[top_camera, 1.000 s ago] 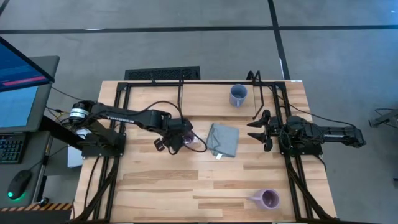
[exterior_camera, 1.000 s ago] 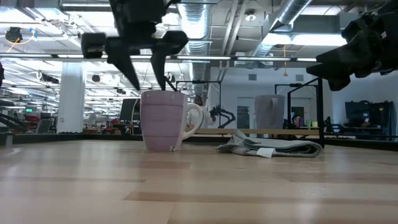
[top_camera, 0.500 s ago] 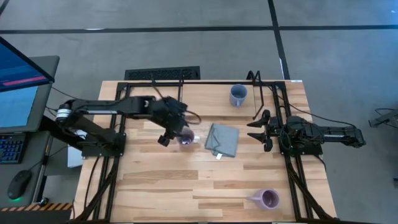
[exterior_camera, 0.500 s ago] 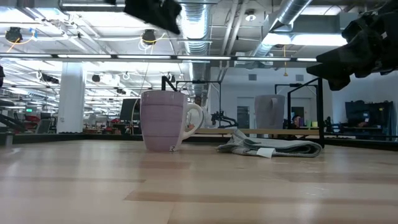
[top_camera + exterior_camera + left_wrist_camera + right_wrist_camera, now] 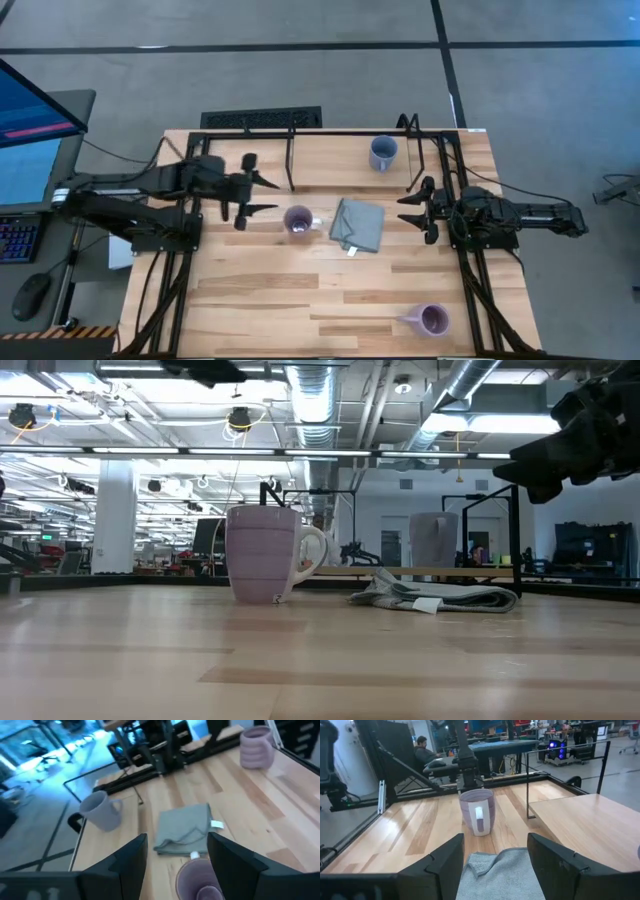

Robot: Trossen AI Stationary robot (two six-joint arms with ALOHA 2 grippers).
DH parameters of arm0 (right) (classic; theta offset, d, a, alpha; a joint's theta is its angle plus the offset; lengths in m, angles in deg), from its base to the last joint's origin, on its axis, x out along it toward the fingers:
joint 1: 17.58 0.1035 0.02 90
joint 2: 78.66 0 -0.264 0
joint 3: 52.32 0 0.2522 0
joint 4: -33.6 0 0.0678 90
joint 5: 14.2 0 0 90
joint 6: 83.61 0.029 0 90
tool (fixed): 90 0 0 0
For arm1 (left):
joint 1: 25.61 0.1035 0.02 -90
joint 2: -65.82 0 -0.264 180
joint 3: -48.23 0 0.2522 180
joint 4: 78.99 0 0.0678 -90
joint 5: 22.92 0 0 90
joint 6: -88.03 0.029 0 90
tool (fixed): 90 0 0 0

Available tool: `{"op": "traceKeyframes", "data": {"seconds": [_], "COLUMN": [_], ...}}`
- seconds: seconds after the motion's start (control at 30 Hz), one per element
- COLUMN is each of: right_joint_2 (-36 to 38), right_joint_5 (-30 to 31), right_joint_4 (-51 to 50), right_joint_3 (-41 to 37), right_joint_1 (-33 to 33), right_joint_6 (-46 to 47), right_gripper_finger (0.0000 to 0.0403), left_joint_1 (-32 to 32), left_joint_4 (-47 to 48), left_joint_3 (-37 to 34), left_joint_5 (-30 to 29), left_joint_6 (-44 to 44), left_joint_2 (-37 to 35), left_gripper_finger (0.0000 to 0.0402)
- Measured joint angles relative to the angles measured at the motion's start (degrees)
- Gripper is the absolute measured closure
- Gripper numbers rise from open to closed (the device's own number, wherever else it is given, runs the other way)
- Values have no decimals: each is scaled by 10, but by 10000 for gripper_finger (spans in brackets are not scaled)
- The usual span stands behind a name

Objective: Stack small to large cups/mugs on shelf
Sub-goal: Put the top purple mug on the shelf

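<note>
A pale lavender mug (image 5: 298, 221) stands upright on the table's middle, handle toward the grey cloth (image 5: 358, 224). The blue-grey mug (image 5: 383, 153) stands at the far edge by the shelf's black rods (image 5: 291, 160). A deeper purple mug (image 5: 432, 320) stands near the front right. My left gripper (image 5: 275, 195) hovers open, left of the lavender mug and above it; its wrist view shows that mug (image 5: 200, 880) below the fingers. My right gripper (image 5: 403, 208) waits open at the right, beyond the cloth.
The grey folded cloth (image 5: 430, 595) lies between the lavender mug (image 5: 262, 555) and my right gripper. Black arm frames run along both table sides. A person (image 5: 422, 747) sits in the room beyond the table. Bare wood spreads across the front half.
My left gripper has risen from just over the lavender mug and drawn back toward the table's left edge, tipping from pointing down to nearly level and rolling as it went. Its fingers have stayed open. The mug has stayed upright where it was.
</note>
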Motion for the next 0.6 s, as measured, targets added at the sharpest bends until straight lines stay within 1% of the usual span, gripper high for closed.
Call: {"op": "traceKeyframes", "data": {"seconds": [0.13,0.23,0.33,0.47,0.6], "right_joint_2": [0,0,-3,-26,-68], "right_joint_5": [-5,-7,-9,-9,-9], "right_joint_4": [-3,-3,-2,-1,-1], "right_joint_3": [2,14,28,52,75], "right_joint_1": [0,0,0,0,-2], "right_joint_6": [-6,-7,-8,-41,-66], "right_gripper_finger": [163,163,163,163,163], "left_joint_1": [-1,-1,0,-2,-4], "left_joint_4": [-95,-161,-180,-180,-214], "left_joint_3": [-107,-173,-216,-257,-296], "left_joint_5": [-6,-44,-73,-65,-64], "left_joint_6": [-16,-25,-43,-59,-62], "left_joint_2": [-74,-118,-151,-179,-204], "left_gripper_finger": [203,203,203,203,203]}}
